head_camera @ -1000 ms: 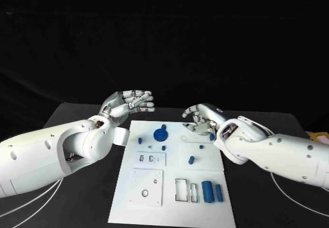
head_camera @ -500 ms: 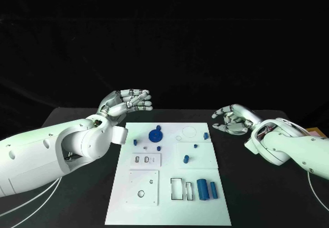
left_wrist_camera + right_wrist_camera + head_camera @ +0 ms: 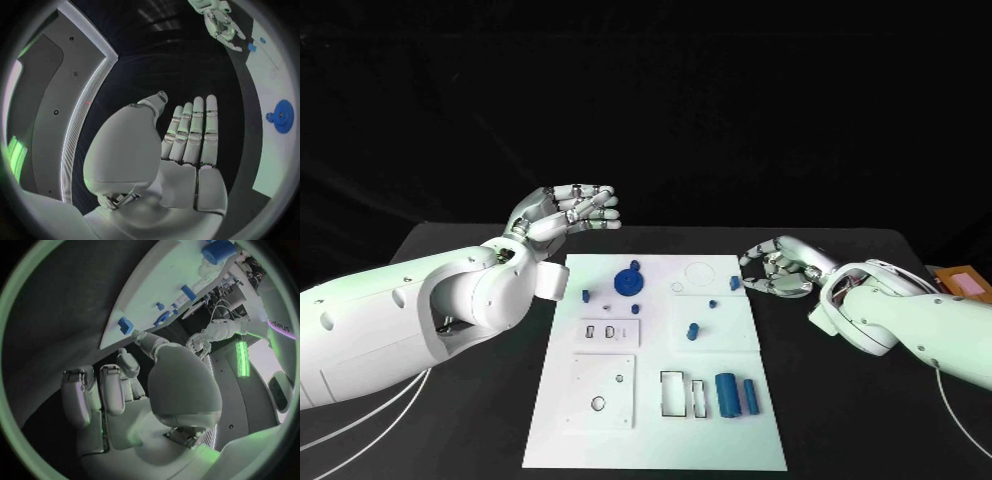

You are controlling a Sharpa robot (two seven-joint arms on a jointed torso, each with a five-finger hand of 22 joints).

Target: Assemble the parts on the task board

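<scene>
The right hand point(image 3: 780, 268), fingers curled in on nothing, is hovering just beside the task board's point(image 3: 661, 420) far right edge, nearest the small blue part point(image 3: 733, 285) lying toward the board from it, while the left hand point(image 3: 567, 212), empty with fingers apart, is hanging past the far left corner.

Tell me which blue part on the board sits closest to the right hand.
The small blue block at the board's right edge, just beside the right hand. The gear and cylinders lie farther away.
</scene>
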